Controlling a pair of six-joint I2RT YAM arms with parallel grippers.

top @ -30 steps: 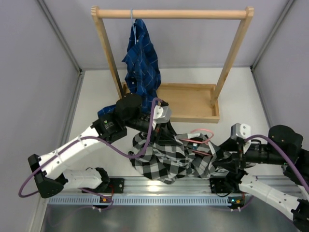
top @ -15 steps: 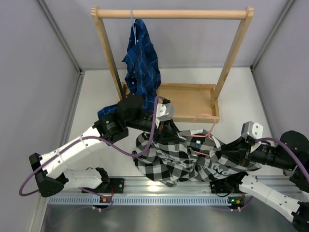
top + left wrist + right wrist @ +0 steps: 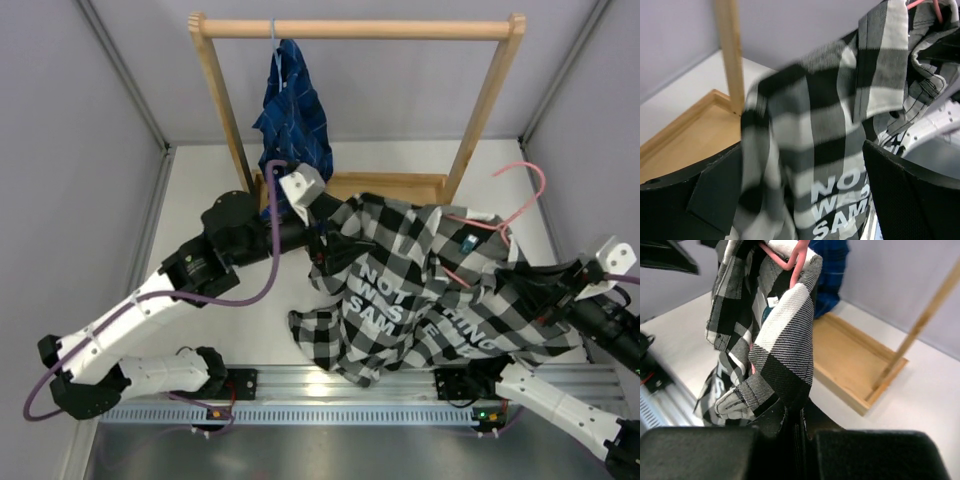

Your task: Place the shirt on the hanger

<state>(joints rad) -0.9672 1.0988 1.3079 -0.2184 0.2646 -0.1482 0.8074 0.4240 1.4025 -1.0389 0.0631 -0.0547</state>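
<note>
The black-and-white checked shirt (image 3: 420,285) hangs lifted above the table, with white lettering on its front. The pink hanger (image 3: 528,195) is threaded into its collar, and the hook sticks up at the right. My right gripper (image 3: 522,283) is shut on a fold of the shirt (image 3: 785,350) just below the hanger (image 3: 792,262). My left gripper (image 3: 332,240) is at the shirt's left edge. It stands wide open, with the cloth (image 3: 825,130) hanging loose between its fingers (image 3: 912,195).
A wooden rack (image 3: 355,29) stands at the back over a wooden tray (image 3: 395,190). A dark blue shirt (image 3: 292,120) hangs from the rack's bar at the left. The rack's right post (image 3: 927,310) slants down to the tray's right end. Grey walls close in both sides.
My right gripper shut on the shirt and rose to the right, lifting the shirt and hanger higher. My left gripper let go, opened wide and moved up towards the rack.
</note>
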